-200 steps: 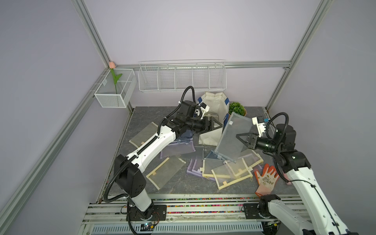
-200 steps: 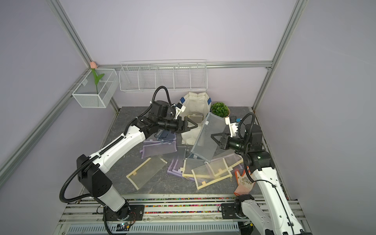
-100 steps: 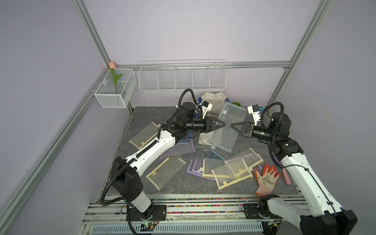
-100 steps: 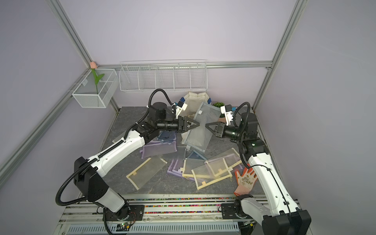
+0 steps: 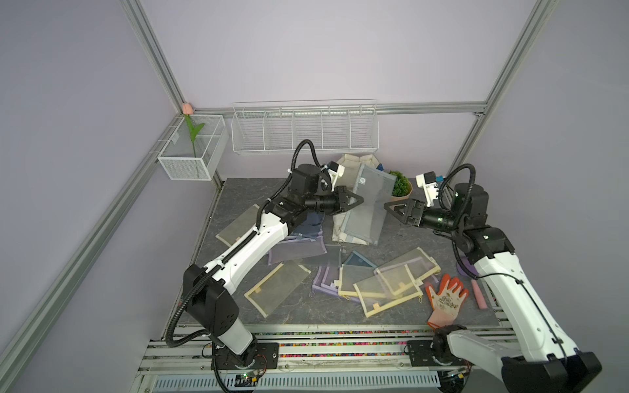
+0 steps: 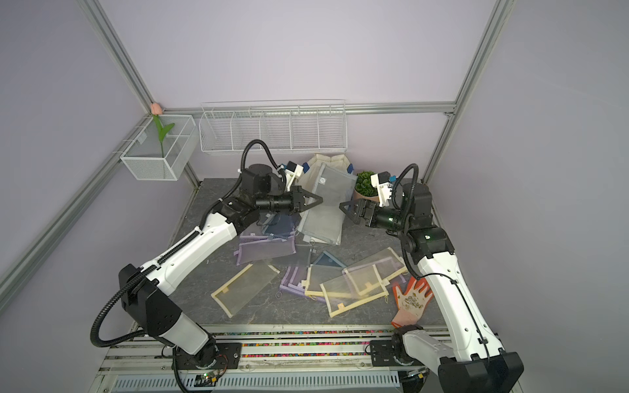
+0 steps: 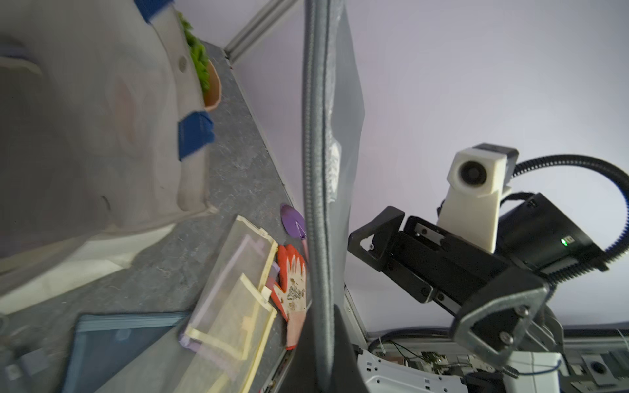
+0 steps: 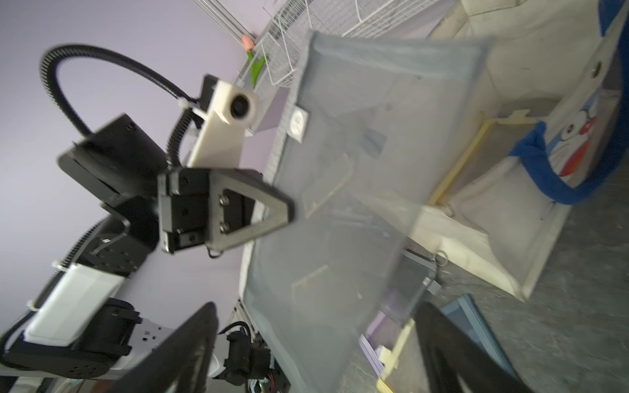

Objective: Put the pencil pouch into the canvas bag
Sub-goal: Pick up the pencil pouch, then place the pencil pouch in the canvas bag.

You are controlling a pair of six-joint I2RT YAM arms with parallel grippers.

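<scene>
Pencil pouch hangs upright near the far edge of the bench, in front of the canvas bag. Left gripper pinches one side edge. Right gripper stands spread, just beside the opposite edge.

Soft, even light throughout; wrist views blur, smearing the canvas bag.

The pencil pouch is showing grey mesh with paler edging. The canvas bag is showing off-white cloth, blue straps and a blue-and-red cartoon face. The glove is showing orange fingers and a speckled white palm.
</scene>
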